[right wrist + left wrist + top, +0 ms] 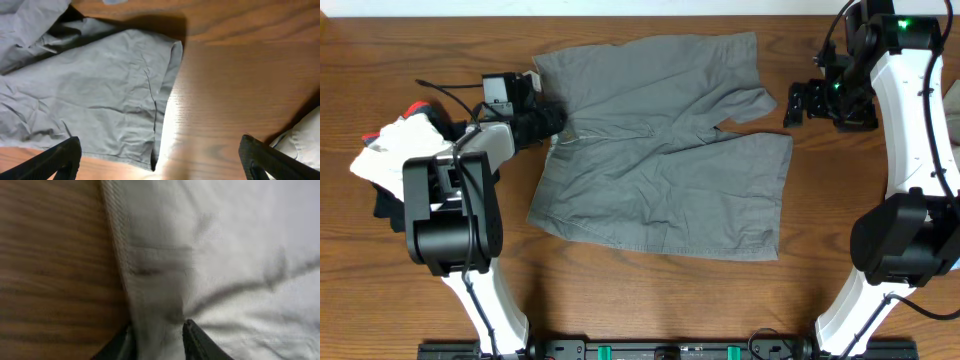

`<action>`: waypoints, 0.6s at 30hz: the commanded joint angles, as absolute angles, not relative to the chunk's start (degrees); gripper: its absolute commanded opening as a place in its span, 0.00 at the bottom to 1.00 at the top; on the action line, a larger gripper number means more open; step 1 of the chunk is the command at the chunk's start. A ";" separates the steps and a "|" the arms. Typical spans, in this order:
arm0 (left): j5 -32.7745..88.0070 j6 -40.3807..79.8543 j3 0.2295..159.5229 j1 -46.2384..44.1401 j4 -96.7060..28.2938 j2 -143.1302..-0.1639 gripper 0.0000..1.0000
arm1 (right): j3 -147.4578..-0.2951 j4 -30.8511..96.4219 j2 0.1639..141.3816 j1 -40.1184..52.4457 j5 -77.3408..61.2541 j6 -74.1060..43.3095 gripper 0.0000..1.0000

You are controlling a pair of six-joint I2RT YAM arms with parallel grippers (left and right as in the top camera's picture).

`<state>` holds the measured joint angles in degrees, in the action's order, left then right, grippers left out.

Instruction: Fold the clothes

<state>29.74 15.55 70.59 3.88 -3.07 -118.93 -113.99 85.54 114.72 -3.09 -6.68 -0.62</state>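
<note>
While grey shorts (660, 150) lie spread centrally on the desk (650, 295), left gripper (552, 122) sits at their waistband (125, 255).
Left fingers (197, 340) straddle waistband, clamped or not: can't tell; right gripper (800, 103) spread wide, empty, near desk's right edge.

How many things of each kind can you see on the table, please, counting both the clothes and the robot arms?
Grey shorts: 1
Pale garment: 1
Heap of white, red and black cloth: 1
Robot arms: 2, the left arm and the right arm
Total: 5
</note>
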 commanded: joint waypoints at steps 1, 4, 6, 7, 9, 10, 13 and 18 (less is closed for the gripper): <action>41.17 15.94 71.24 3.03 -4.75 -117.38 0.35 | -113.14 84.14 114.76 -2.68 -6.22 2.46 0.95; 44.75 15.90 71.24 3.03 -5.30 -115.26 0.34 | -111.66 80.95 114.76 -2.66 -6.22 2.94 0.91; 44.47 14.76 71.24 3.03 -5.69 -112.57 0.34 | -109.67 77.69 114.76 -2.59 -6.24 3.40 0.88; 43.97 14.39 71.24 3.03 -5.76 -111.13 0.34 | -108.55 76.09 114.76 -2.59 -6.28 3.60 0.88; 40.29 13.96 71.24 3.05 -6.11 -107.50 0.34 | -105.36 72.20 114.76 -2.55 -6.28 3.60 0.86; 37.89 13.98 71.24 3.05 -6.57 -105.91 0.34 | -103.83 70.41 114.76 -2.57 -6.24 3.79 0.86; 34.02 13.56 71.24 3.03 -8.64 -101.47 0.34 | -99.79 64.77 114.76 -2.85 -6.39 3.55 0.81; 33.78 12.64 71.22 0.36 -16.01 -98.59 0.34 | -94.91 54.11 114.76 -3.20 -11.05 3.31 0.75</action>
